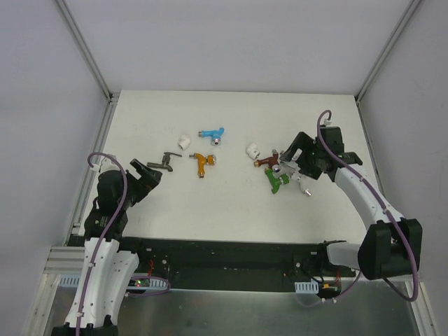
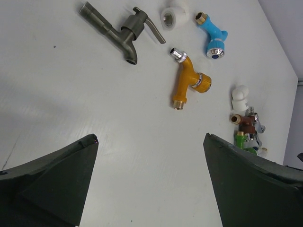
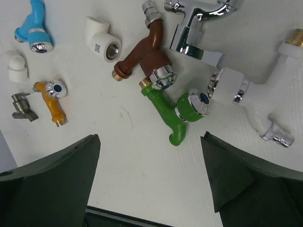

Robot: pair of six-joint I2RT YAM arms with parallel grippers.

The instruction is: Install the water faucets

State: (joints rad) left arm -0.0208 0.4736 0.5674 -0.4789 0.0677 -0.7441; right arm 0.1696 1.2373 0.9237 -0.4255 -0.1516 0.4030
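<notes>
Right gripper [image 3: 149,142] spread wide, empty, above green faucet [image 3: 173,113], brown faucet [image 3: 142,54], silver faucet [image 3: 196,23], white faucet [image 3: 255,90], bunched at right. Left gripper [image 2: 150,137] spread too, close to grey faucet [image 2: 118,30]. Faucets look hard, smooth, slippery, likely roll. Best pinch across straight body, not round knob.

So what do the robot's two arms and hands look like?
Both arms match: the left arm and right arm have smooth white shells with bulky black joints, and a purple cable loops along each. The left hand and right hand are black, ending in two broad, dark wedge-shaped fingers.
</notes>
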